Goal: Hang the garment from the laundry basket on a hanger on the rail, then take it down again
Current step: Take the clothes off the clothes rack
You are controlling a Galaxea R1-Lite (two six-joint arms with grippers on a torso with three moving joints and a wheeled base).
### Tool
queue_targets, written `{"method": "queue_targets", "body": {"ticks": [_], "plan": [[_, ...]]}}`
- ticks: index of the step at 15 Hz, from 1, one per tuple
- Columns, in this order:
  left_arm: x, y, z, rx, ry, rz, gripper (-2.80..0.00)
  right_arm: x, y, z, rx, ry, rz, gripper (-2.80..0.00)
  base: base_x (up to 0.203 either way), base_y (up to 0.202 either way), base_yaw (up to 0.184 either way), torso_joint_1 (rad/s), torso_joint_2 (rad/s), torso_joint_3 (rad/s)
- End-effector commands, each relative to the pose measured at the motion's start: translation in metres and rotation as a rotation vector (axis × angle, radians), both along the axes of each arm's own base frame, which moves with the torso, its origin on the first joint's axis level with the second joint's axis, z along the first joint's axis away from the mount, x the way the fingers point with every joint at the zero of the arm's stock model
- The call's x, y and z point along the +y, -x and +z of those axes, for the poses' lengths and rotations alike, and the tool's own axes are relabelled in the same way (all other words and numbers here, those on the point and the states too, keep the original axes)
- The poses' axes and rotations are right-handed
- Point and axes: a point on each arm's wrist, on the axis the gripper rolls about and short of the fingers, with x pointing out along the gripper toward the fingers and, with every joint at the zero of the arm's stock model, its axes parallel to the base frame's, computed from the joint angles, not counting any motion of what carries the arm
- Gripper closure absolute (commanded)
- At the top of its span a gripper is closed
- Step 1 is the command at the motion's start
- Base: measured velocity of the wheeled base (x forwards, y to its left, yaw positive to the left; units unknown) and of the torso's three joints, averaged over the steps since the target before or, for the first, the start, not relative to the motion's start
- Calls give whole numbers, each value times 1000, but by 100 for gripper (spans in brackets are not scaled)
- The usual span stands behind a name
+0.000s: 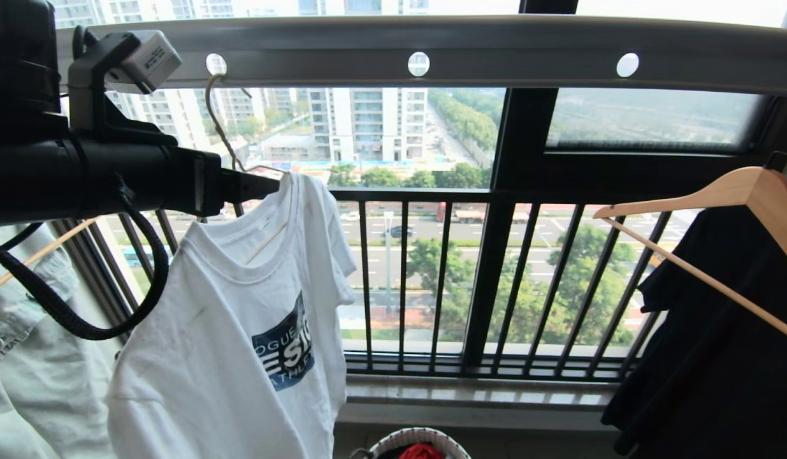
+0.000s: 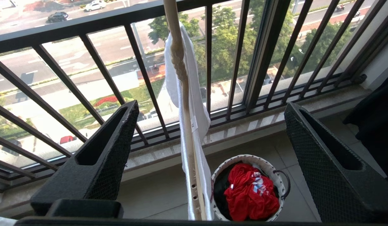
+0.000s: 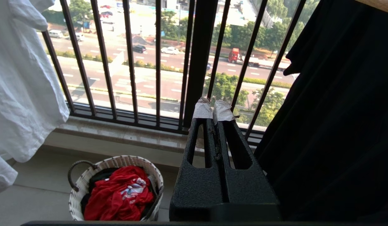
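Observation:
The white garment [image 1: 240,331] with its blue logo hangs on the thin beige hanger [image 1: 218,121]. The hanger's hook sits in a hole of the grey rail [image 1: 495,44]. My left gripper [image 1: 258,186] is level with the hanger's neck at the shirt's collar. In the left wrist view my left gripper [image 2: 211,106] is wide open. The hanger [image 2: 188,135] and the garment [image 2: 198,103] stand between its fingers, apart from both. The laundry basket [image 2: 265,164] stands on the floor below. My right gripper [image 3: 212,110] is shut on nothing, low and away from the garment [image 3: 21,78].
A red cloth [image 2: 250,191] lies in the basket [image 3: 84,180]. A wooden hanger [image 1: 718,191] carries a dark garment [image 1: 718,357] at the right. A pale denim garment [image 1: 23,370] hangs at the far left. The black window railing [image 1: 431,287] stands behind.

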Motion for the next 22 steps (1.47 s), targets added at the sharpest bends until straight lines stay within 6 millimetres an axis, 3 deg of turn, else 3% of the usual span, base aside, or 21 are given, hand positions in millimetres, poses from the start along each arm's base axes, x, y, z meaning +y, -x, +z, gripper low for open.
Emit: {"method": "queue_targets", "body": {"ticks": [1,7,8,9,22], "plan": [[-4,-15,-6,-14,-10,43,-280,0,0,0,2,1,1,0,0,0,0,0,0,0],[-5,-18,-9,-8,-17,50,-280,0,0,0,2,1,1,0,0,0,0,0,0,0],[-5,-18,-9,-9,-18,50,-60,0,0,0,2,1,1,0,0,0,0,0,0,0],[-5,-18,-9,-8,-19,49,0,0,0,0,2,1,1,0,0,0,0,0,0,0],[-2,-6,1,-47,-3,47,0,0,0,0,2,1,1,0,0,0,0,0,0,0]]}}
